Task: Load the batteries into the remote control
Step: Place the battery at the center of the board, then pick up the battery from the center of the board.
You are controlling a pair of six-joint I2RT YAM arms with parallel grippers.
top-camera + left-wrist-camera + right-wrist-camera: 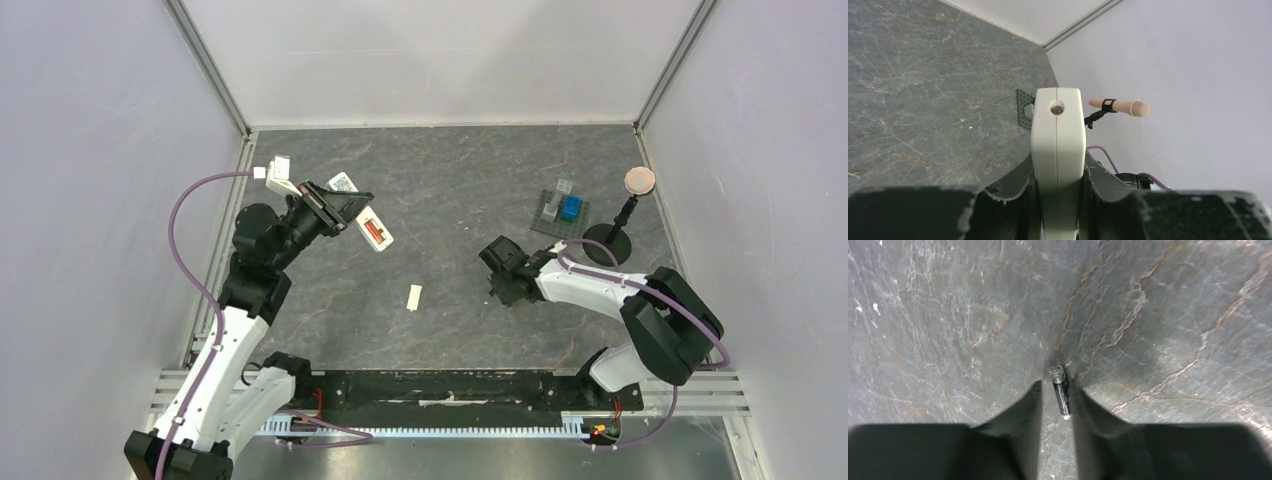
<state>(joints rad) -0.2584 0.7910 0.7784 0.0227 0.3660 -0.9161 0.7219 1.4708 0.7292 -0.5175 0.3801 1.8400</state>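
My left gripper [343,207] is shut on the white remote control [360,215] and holds it tilted above the table at the back left. Its back faces up, with the code sticker [343,182] and a red battery [373,231] in the open compartment. In the left wrist view the remote [1058,135] stands end-on between my fingers. My right gripper [497,272] points down at the table. In the right wrist view its jaws [1056,386] stand narrowly apart around the dark battery [1060,392], which lies on the table against the right finger [1085,407].
The small white cover piece [414,297] lies on the table between the arms. Blue and grey blocks on a grey plate [560,210] stand at the back right. Beside them is a black stand [606,245] holding a light wooden rod. Walls enclose the table.
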